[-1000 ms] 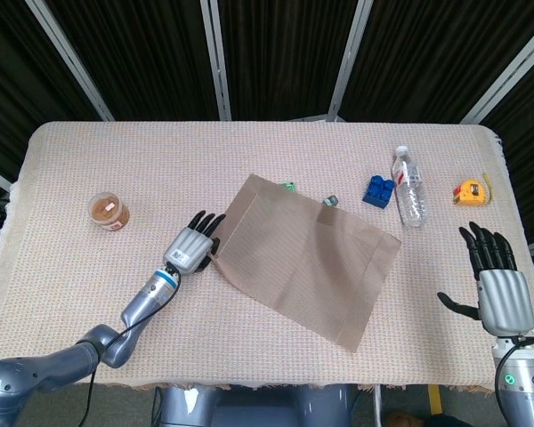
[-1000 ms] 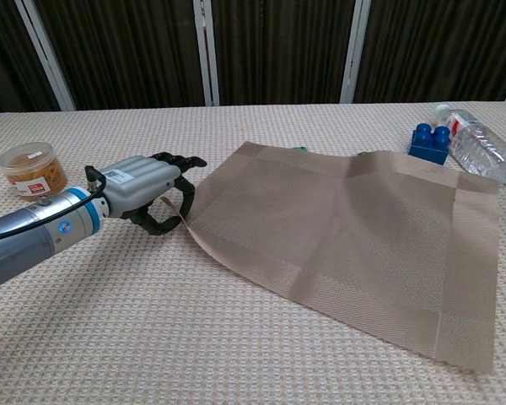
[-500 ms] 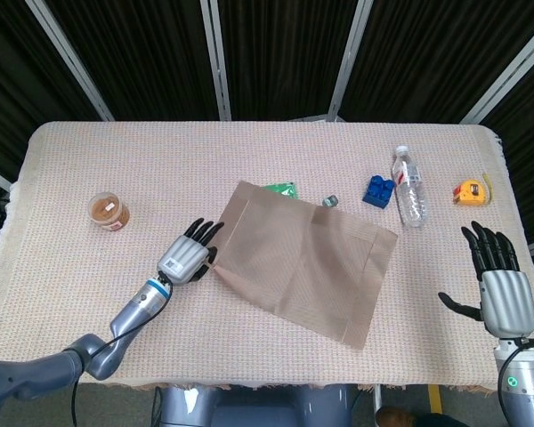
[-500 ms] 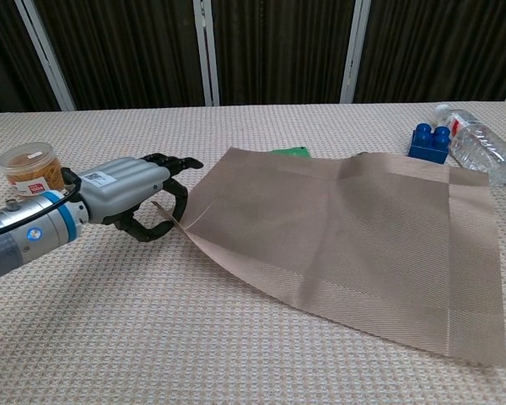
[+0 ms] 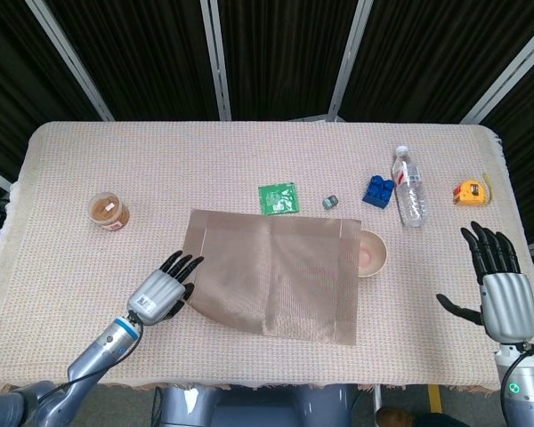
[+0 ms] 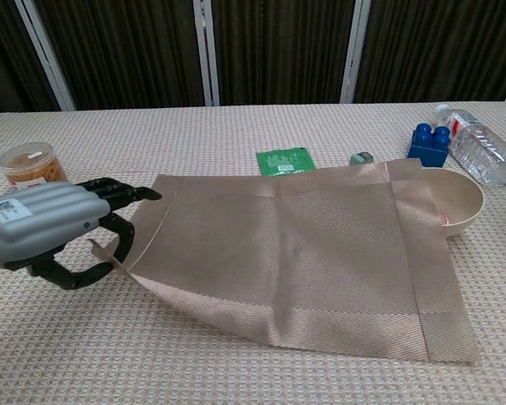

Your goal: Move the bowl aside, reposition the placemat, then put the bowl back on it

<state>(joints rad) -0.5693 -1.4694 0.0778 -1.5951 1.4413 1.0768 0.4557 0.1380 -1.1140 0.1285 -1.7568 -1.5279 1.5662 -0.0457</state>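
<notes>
Dragged toward 8 o'clock and squared up, the tan woven rectangular placemat (image 5: 271, 276) now uncovers a pale round bowl (image 5: 371, 253) at its 3 o'clock edge. Left robot hand (image 6: 55, 229) pinches the mat's corner; right robot hand (image 5: 500, 286) idles, fingers spread. Risk: mat overlapping the rim could tip the bowl.

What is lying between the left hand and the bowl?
The placemat fills the whole stretch: the left hand pinches its near-left corner, and its right edge overlaps the bowl. The head view shows this best.
</notes>
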